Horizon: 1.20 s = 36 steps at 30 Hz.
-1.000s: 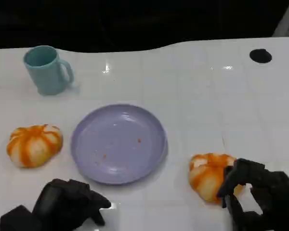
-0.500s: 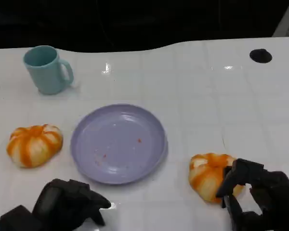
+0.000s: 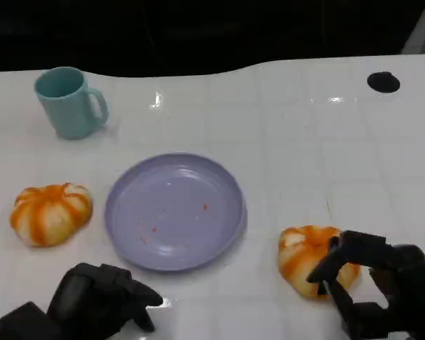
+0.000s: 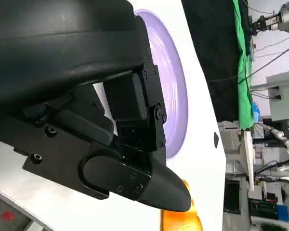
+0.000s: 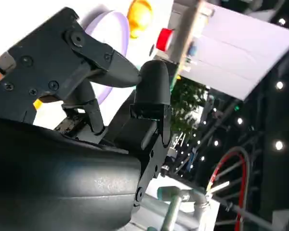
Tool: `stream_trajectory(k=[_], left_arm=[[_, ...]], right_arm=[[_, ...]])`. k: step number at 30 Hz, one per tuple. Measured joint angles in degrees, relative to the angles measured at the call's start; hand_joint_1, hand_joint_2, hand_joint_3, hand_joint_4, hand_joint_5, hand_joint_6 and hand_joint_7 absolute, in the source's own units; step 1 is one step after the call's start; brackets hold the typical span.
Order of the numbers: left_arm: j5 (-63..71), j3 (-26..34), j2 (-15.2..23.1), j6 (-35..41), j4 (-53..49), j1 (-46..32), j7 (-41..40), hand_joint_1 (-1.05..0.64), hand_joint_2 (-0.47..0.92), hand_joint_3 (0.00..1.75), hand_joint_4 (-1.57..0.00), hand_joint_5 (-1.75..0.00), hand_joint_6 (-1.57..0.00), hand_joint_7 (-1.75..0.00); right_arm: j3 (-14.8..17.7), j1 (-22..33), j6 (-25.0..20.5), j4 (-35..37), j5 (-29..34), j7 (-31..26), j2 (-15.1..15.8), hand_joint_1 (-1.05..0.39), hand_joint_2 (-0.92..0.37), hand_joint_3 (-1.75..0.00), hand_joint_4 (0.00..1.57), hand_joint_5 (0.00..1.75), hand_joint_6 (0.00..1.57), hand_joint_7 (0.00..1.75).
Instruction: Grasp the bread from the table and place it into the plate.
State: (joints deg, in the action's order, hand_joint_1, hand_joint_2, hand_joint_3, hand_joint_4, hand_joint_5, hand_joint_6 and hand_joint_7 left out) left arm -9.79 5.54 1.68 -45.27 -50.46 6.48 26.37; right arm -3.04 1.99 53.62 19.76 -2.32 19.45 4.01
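The bread (image 3: pixel 306 265) is under, not gripped by, the slightly open right hand (image 3: pixel 372 287); plate (image 3: pixel 174 210) at ten o'clock, teal mug (image 3: pixel 69 102) beyond; left hand (image 3: pixel 103 303) is curled empty.

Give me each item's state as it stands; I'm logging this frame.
Plate: no bread in it, only crumbs.
Right bread: on the table, right hand at it.
Left bread: on the table, untouched.
Mug: upright.
Left hand: holds nothing.

plate (image 3: pixel 175 211) centre | buns (image 3: pixel 50 213) (image 3: pixel 308 259) left, right | cup (image 3: pixel 69 102) behind-left
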Motion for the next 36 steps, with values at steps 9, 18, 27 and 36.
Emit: stream_trajectory(k=[9,18,27,36], left_arm=[[0.03,-0.16,-0.28,0.14,0.68,-0.01,0.02,-1.05,0.92,0.07,-1.30,-1.03,-1.54,-0.30],[0.36,-0.24,-0.52,0.68,0.80,0.01,-0.07,-1.05,0.92,0.08,-1.30,-1.03,-1.53,-0.29],[0.68,-0.34,-0.85,0.75,1.08,0.06,-0.31,-1.05,0.92,0.07,-1.30,-1.02,-1.54,-0.29],[0.78,-0.40,-0.95,0.77,1.14,0.14,-0.57,-1.05,0.92,0.07,-1.30,-1.02,-1.54,-0.29]], right_arm=[[1.66,3.03,-15.44,-19.45,18.34,-2.56,8.93,-0.54,-0.92,-0.11,0.13,0.63,0.28,0.25],[1.50,5.17,-29.79,-35.30,28.32,1.80,17.21,-0.62,-0.92,-0.07,0.01,0.32,0.22,0.01],[-2.73,3.10,-37.13,-40.31,43.88,2.78,21.47,-0.67,-0.88,0.00,0.00,0.18,0.15,0.00],[-8.68,-1.40,-40.50,-37.76,53.40,1.94,21.74,-0.66,-0.87,0.00,0.03,0.22,0.16,0.01]])
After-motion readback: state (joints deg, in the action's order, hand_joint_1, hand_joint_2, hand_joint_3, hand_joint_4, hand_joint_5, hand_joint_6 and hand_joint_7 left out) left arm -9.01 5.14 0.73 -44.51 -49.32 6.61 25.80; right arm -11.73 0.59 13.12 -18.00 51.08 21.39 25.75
